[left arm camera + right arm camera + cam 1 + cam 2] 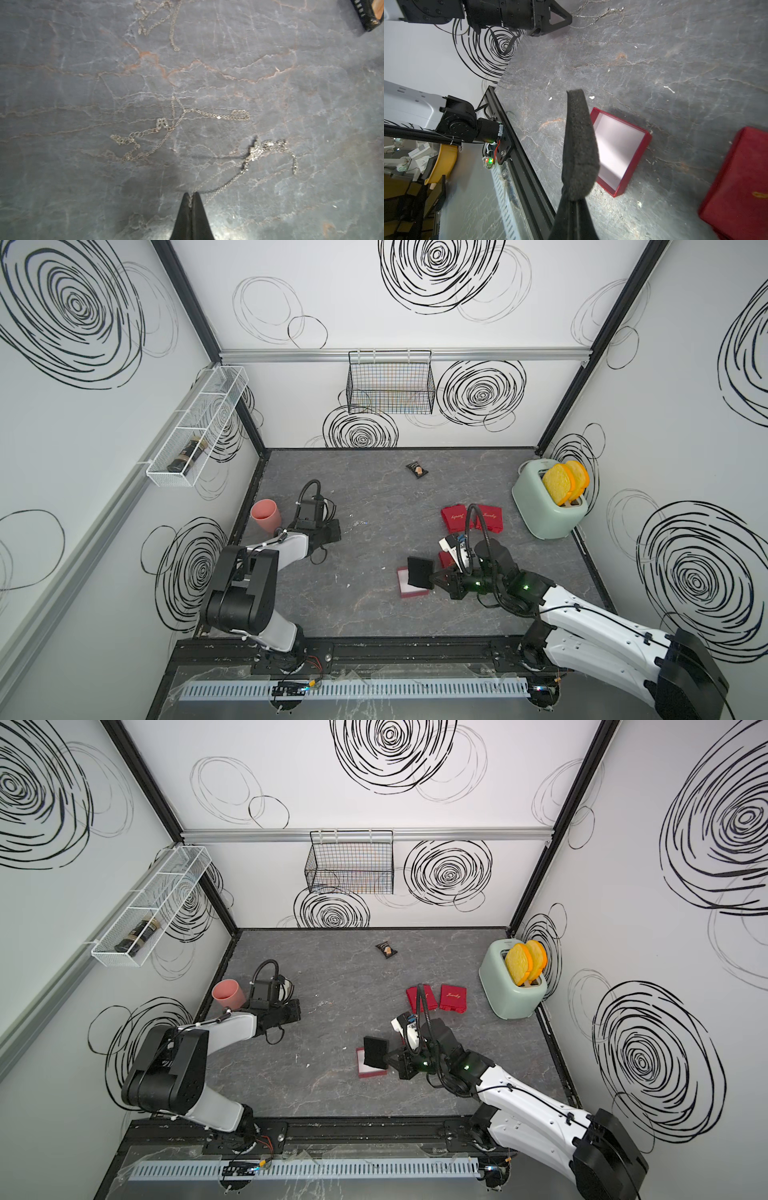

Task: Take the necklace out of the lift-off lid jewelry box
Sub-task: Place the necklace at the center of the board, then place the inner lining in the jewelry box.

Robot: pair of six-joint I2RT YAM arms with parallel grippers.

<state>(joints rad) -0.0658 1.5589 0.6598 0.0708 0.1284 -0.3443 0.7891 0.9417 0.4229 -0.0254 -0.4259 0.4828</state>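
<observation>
Left gripper is pinched together on a strand of the necklace. The rest lies on the table, too fine to make out in both top views. Another chain lies beside it, and a third chain is cut off at the frame edge. Right gripper is clamped on a black foam pad, fingertips hidden. The pad hides part of the open red box, white inside showing. Left arm is low.

One toaster holds two toast slices. Left of the toaster are four red box pieces, one of them an open tray, one foam pad, one necklace and two other chains.
</observation>
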